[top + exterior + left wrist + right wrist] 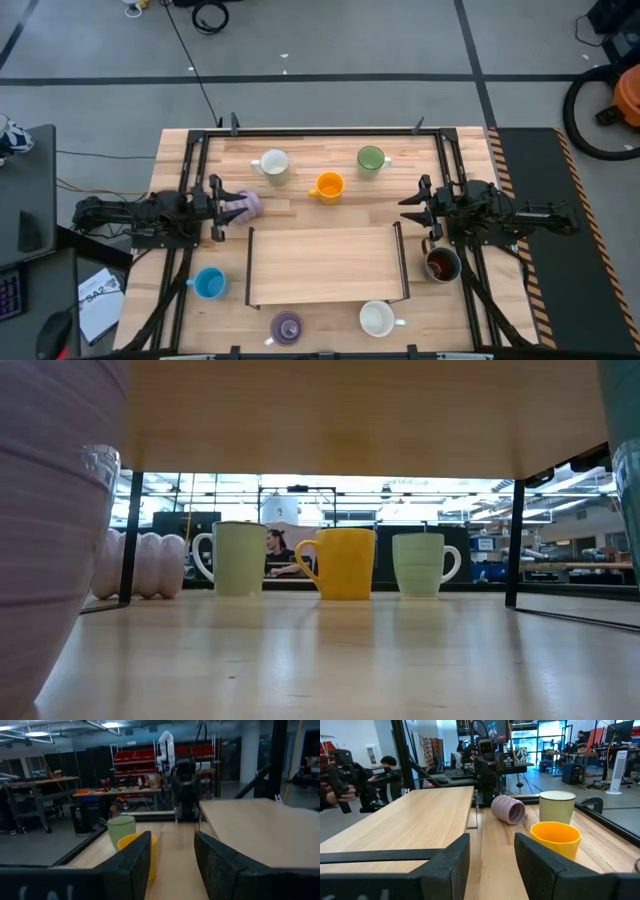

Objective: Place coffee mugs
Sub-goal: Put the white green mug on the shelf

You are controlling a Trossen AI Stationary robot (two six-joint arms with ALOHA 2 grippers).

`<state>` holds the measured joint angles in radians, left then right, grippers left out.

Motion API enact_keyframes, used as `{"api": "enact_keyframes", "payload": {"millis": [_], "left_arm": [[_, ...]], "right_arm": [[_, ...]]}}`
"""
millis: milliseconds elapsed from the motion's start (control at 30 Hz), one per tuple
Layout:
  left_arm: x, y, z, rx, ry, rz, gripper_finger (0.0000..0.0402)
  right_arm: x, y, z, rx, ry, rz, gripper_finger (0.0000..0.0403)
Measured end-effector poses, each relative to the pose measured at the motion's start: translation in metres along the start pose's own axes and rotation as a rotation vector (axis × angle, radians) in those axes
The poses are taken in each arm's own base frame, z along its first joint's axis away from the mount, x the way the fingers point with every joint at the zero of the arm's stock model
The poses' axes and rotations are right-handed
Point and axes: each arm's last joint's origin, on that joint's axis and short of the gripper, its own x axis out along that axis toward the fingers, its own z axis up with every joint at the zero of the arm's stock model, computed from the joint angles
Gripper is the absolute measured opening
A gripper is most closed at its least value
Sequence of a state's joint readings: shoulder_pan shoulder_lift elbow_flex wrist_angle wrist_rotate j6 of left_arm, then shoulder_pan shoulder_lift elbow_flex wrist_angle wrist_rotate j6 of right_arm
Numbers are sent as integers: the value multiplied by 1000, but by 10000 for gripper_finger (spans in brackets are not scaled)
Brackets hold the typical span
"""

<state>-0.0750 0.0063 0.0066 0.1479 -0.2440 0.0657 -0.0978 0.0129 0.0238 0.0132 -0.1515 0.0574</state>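
Lying on its side just in front of the left gripper point(222, 208), a lavender mug point(243, 206) rests on the worktop point(300, 150) beside the raised wooden shelf point(325, 265) (the jaws stand apart and hold nothing). Behind the shelf stand a white mug point(273, 164), an orange mug point(328, 186) and a green mug point(371, 158); a light blue mug point(208, 283), a second lavender mug point(287, 326), another white mug point(377, 318) and a dark brown mug point(441, 264) sit around its other sides. Near the brown mug, the right gripper point(418, 205) waits with jaws apart.

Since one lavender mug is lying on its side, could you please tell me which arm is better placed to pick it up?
Left, probably. The tipped lavender mug lies right at the left end effector, whose fingers are open. The right end effector sits across the table, beyond the orange mug.
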Motion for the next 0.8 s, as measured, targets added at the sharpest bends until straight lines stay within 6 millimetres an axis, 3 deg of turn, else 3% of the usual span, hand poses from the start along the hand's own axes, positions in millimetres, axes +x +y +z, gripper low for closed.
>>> {"api": "enact_keyframes", "payload": {"millis": [300,533,800], "left_arm": [[0,1,6,-69,-63,9,157],[-2,6,16,-217,-165,148,163],[-3,11,16,-318,-188,321,244]], "right_arm": [[0,0,0,0,0,0,160],[0,0,0,0,0,0,160],[0,0,0,0,0,0,160]]}}
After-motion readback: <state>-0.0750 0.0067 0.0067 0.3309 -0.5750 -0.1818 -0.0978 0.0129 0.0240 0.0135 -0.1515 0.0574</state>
